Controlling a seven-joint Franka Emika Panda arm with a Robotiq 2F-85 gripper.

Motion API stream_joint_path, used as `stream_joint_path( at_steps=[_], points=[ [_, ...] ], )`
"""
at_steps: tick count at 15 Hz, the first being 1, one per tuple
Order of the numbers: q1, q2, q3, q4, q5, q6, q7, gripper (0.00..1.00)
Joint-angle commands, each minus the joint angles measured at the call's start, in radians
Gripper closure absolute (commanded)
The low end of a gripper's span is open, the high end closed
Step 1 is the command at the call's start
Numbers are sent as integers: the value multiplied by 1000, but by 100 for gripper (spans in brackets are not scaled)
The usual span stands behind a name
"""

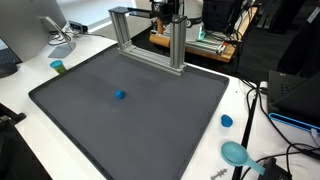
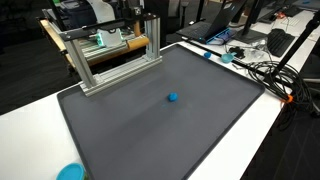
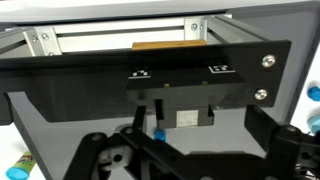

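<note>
A small blue object (image 1: 119, 96) (image 2: 172, 98) lies near the middle of a dark grey mat (image 1: 130, 130) (image 2: 150, 135). In the wrist view it (image 3: 158, 133) shows just ahead of my gripper (image 3: 200, 160), a little left of centre. The gripper's black fingers are spread wide apart and hold nothing. They hang above the mat, apart from the blue object. An aluminium frame (image 1: 150, 40) (image 2: 110, 55) stands at the mat's far edge and shows in the wrist view (image 3: 120, 38) beyond the blue object. I cannot make out the gripper clearly in either exterior view.
On the white table around the mat are a teal scoop (image 1: 235, 153), a blue cap (image 1: 227, 121), a green cup (image 1: 58, 67) and a blue round thing (image 2: 70, 172). Cables (image 1: 262, 100) (image 2: 265, 70) lie along one side. Equipment stands behind the frame.
</note>
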Motion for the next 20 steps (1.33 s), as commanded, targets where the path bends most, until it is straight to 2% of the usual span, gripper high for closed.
stream_joint_path(
  at_steps=[1,8,10,11,12,13,14,16,20],
  points=[
    [-2,6,-3,-10,15,0,-6,0],
    [0,29,6,-17,16,12,5,1],
    [0,32,8,-19,15,13,7,4],
    [-2,32,9,-20,15,14,11,11],
    [-3,32,10,-20,13,14,13,12],
    [-4,32,11,-21,12,13,15,17],
    [-5,32,12,-21,11,13,16,14],
    [-6,33,13,-23,10,14,20,15],
    [-7,39,19,-23,9,20,30,24]
  ],
)
